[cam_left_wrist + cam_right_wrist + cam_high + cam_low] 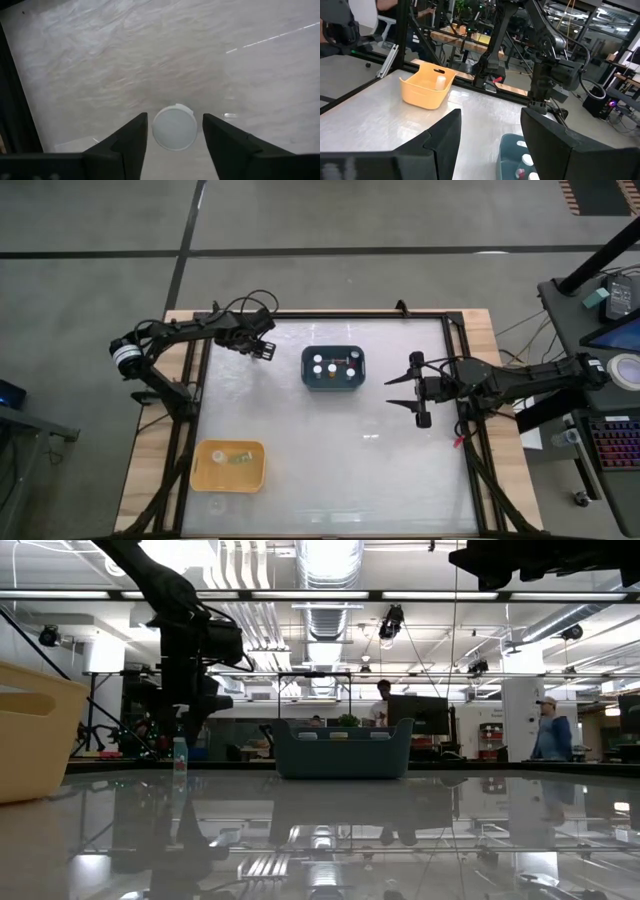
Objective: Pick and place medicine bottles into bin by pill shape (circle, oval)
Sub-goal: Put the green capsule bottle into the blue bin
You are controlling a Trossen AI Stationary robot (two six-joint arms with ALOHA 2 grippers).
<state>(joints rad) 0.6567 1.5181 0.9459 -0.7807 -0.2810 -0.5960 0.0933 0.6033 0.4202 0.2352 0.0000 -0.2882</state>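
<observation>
Between the left gripper (174,131) fingers, only a white cap (174,129) of a bottle visible from above; body hidden beneath it. In the blue bin (333,367) beside the right gripper (420,390), bottles too small to tell pill shape. Yellow bin (35,730) cut off by the low view's edge.

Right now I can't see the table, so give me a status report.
Left gripper open, fingers straddling a white-capped bottle. Right gripper open, waiting beside the teal bin. Nothing in the way.
</observation>
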